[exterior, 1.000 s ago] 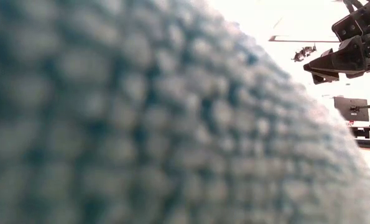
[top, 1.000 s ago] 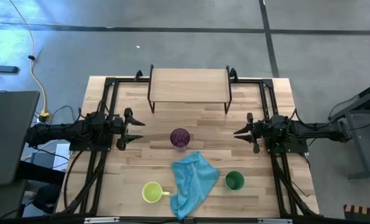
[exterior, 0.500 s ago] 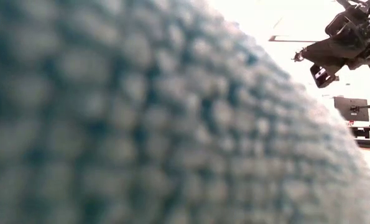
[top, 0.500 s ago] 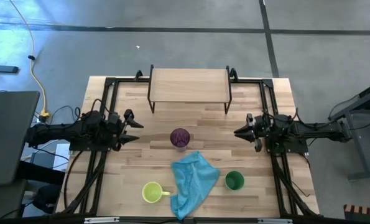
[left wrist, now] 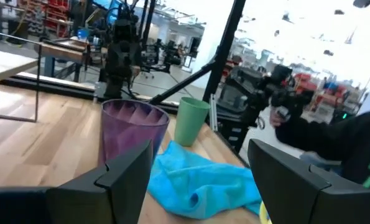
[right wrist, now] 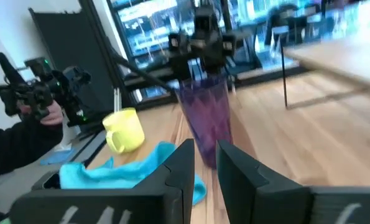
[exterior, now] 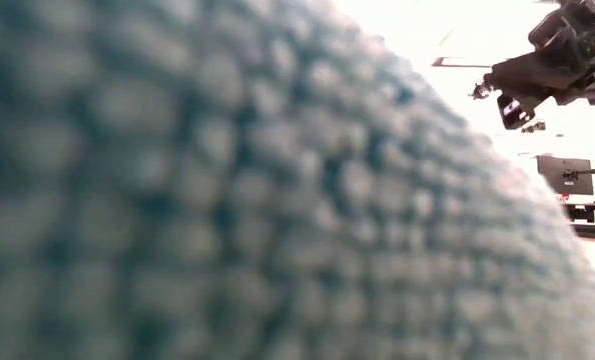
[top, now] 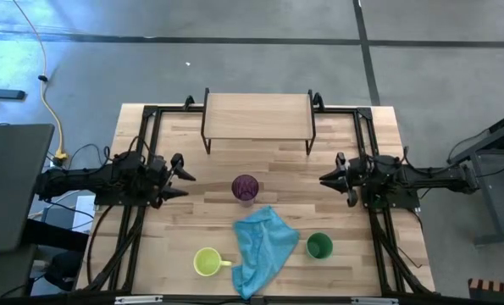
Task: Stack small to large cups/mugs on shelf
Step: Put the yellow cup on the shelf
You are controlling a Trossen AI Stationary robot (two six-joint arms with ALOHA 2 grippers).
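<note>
At the frame's left, the left end effector (top: pixel 178 176) hangs partly open. The purple cup (top: pixel 245 187) stands mid-tabletop, the shelf (top: pixel 257 115) bare above. At right, the right end effector (top: pixel 329 180) is nearly closed, empty. The blue cloth (top: pixel 263 245) could snag a reach for the yellow mug (top: pixel 207 262) or green cup (top: pixel 319 246).
</note>
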